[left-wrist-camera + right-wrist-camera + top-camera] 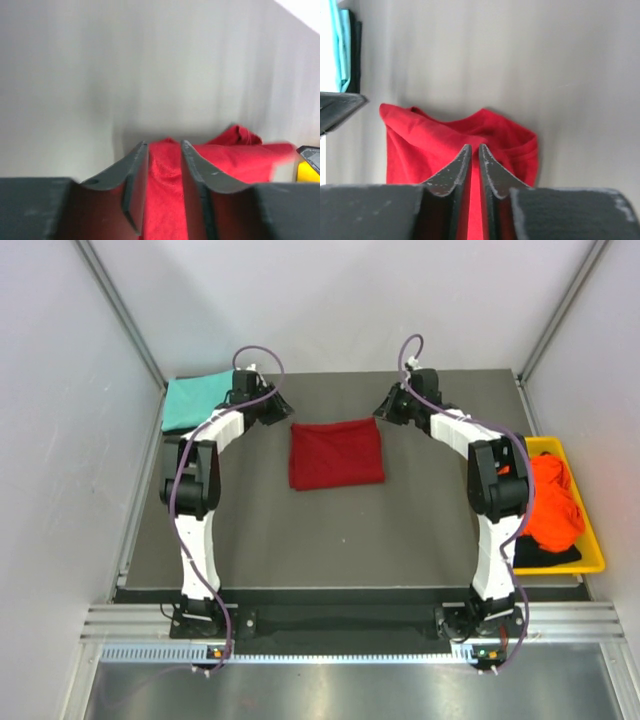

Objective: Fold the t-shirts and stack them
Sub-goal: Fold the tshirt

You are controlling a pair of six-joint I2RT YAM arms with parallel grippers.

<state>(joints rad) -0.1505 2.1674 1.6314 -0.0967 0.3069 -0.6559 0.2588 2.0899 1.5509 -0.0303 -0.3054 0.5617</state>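
Observation:
A dark red t-shirt (335,453) lies folded into a rectangle in the middle of the table. My left gripper (283,410) hangs at its far left corner and my right gripper (384,408) at its far right corner. In the left wrist view the left gripper (164,145) is open, and the red t-shirt (235,160) shows through the gap. In the right wrist view the right gripper (474,147) is parted by a narrow slit over the red t-shirt (420,145). A folded teal t-shirt (195,400) lies at the back left. An orange t-shirt (552,502) and a black t-shirt (545,556) sit in the bin.
A yellow plastic bin (592,540) stands along the right edge of the table, beside the right arm. The teal t-shirt (341,45) shows at the top left of the right wrist view. Grey walls close in the table on three sides.

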